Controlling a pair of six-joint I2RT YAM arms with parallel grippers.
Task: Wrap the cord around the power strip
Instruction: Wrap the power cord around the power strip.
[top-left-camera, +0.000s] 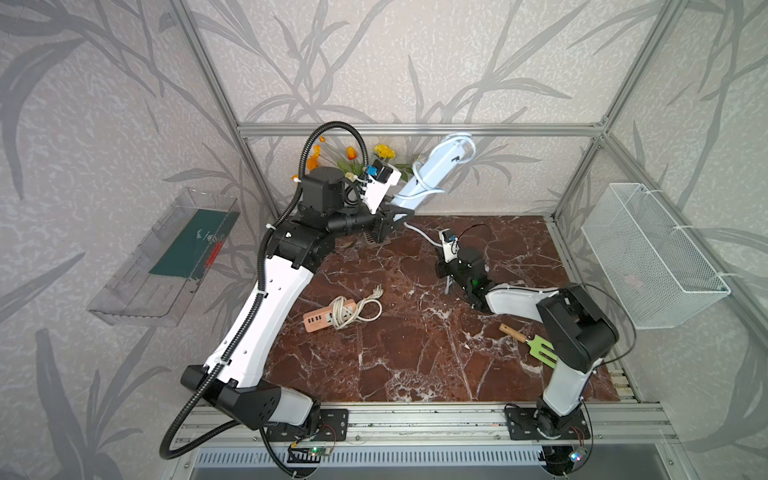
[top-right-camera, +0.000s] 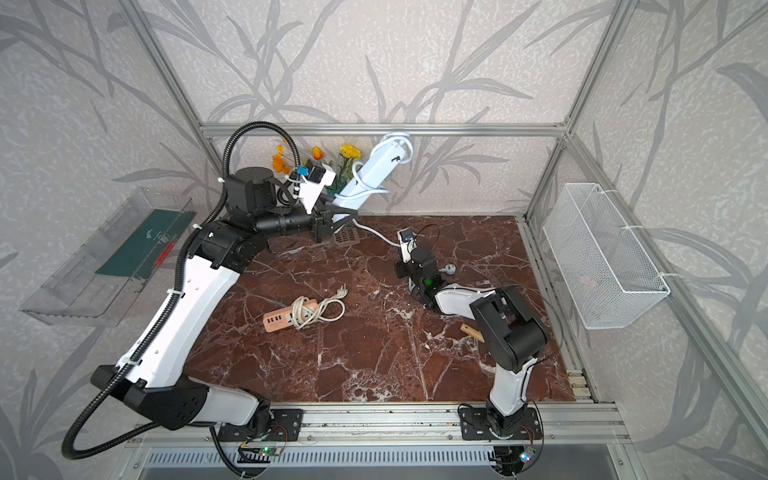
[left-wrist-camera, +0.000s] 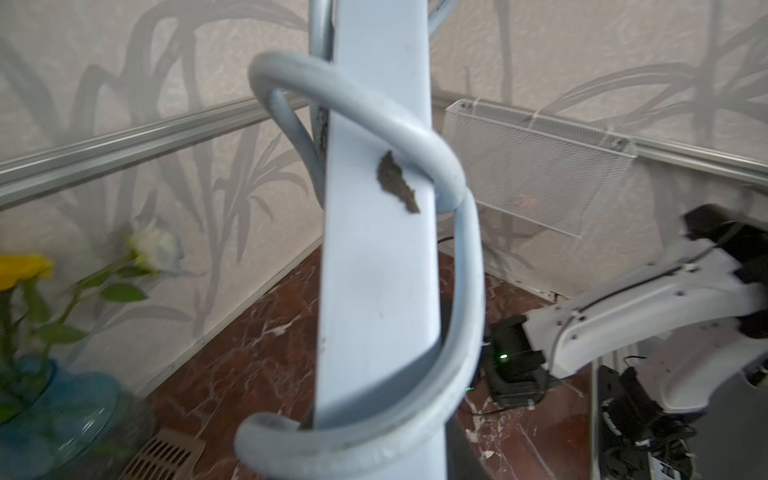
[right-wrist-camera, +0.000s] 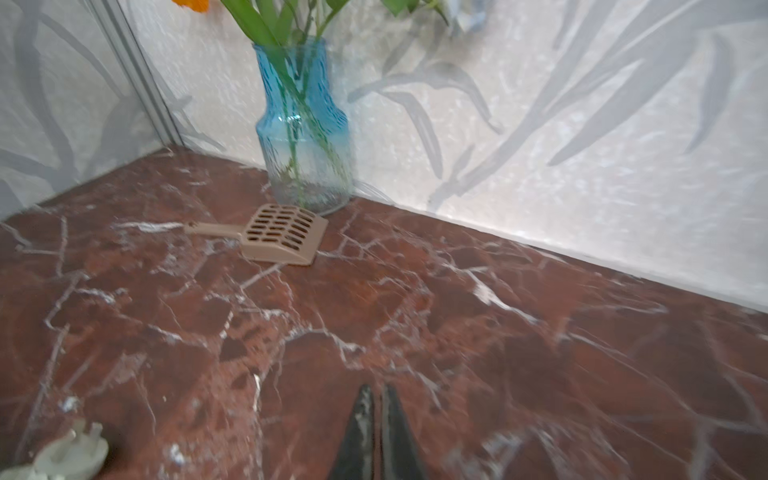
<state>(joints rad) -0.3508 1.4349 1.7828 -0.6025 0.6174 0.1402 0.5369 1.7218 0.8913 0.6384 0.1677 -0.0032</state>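
Left gripper (top-left-camera: 392, 215) of mine is clamped on the lower end of the white power strip (top-left-camera: 439, 166), holding it off the table (top-left-camera: 415, 357) just beside the vase (right-wrist-camera: 305, 137). Its long axis slants steeply, with the free end pointing up and back toward the wall, past the flowers (top-left-camera: 384, 151). The cord (left-wrist-camera: 468, 266) coils around the body in loose loops, then runs through the air away from the vase, toward my right gripper (right-wrist-camera: 375, 392), where the plug (right-wrist-camera: 68, 453) lies. That gripper is closed on the cord, its tips low over the marble. A slotted scoop (right-wrist-camera: 282, 235) lies right in front of the vase, close to my left gripper. An orange power strip (top-left-camera: 328, 320), its own cord bundled around it, lies well out from the vase toward my side.
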